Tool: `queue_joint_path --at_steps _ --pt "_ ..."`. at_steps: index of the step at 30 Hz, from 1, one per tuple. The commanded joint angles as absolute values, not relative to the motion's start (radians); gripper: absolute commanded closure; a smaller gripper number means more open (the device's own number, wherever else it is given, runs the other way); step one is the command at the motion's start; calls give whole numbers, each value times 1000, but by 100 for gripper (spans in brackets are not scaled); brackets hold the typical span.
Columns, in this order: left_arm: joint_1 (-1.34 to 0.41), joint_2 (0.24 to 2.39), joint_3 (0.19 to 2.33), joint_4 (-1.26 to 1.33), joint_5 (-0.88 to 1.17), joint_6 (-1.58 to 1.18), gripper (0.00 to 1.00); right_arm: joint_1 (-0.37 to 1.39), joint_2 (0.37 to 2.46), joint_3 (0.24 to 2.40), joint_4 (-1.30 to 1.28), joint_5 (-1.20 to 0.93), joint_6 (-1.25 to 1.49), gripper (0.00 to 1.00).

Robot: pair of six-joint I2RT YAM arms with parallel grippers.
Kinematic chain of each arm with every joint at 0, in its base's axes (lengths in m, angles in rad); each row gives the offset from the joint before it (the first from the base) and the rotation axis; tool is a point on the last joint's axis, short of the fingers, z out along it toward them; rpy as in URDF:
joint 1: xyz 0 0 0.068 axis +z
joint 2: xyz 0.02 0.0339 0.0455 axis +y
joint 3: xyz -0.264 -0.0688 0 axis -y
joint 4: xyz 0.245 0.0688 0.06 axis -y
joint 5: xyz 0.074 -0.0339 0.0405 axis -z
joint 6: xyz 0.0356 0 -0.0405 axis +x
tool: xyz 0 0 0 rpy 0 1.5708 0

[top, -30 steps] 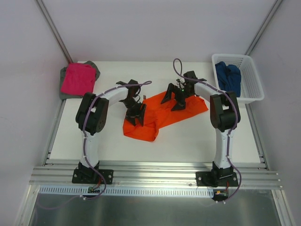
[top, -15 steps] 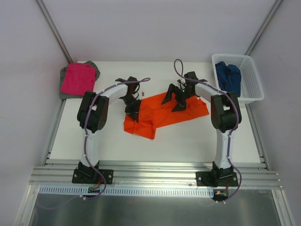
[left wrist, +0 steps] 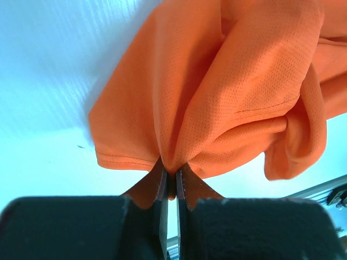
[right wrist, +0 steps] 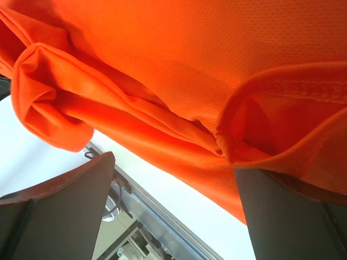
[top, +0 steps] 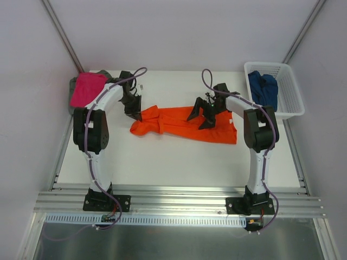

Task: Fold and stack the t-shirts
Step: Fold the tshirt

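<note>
Left hand is pinched shut on a fold at the left end of the orange shirt. Right hand is spread wide over the shirt's right half, with cloth lying loose between its fingers. The shirt stretches left to right across the white counter, bunched at the left and flatter at the right. A pink shirt lies on a grey shirt in the far left corner. A blue shirt sits in a white basket at the far right. Pale walls surround the counter.

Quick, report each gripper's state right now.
Left gripper: closed, pinching a fold of the orange t-shirt.
Right gripper: open, down at the orange t-shirt, not gripping it.
</note>
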State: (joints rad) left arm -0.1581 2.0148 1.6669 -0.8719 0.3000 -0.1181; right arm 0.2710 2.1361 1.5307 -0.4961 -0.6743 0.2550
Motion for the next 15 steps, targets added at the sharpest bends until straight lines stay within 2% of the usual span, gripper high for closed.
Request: queue_joint_path --at_steps 1,15 --pt "-156 1991 1706 -914 262 -89 100 262 2100 1508 -540 -607 227 4" --pt "-126 1947 1669 -963 284 -57 99 273 2072 1463 -557 -595 203 5"
